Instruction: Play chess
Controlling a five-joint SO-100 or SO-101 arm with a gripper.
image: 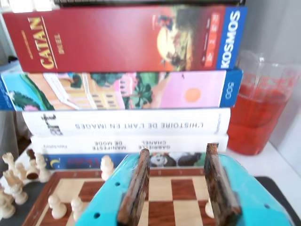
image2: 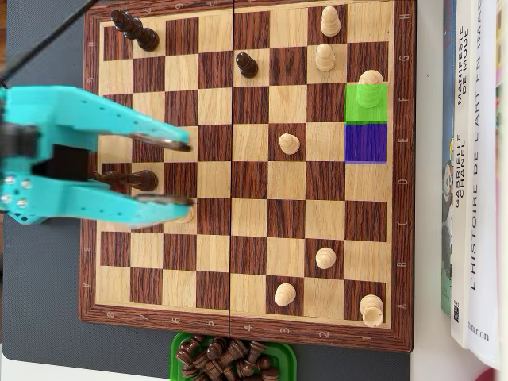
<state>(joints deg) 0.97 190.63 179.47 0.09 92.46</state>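
Turquoise gripper [image2: 184, 179] hovered over chessboard [image2: 246, 337] far from green square [image2: 366, 105], jaws apart, empty. Best approach: centre over white pawn [image2: 369, 82] on it, descend straight.

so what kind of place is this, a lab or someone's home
Likely a home table: a Catan box stacked on art books, a jug of red drink, and a wooden chessboard.
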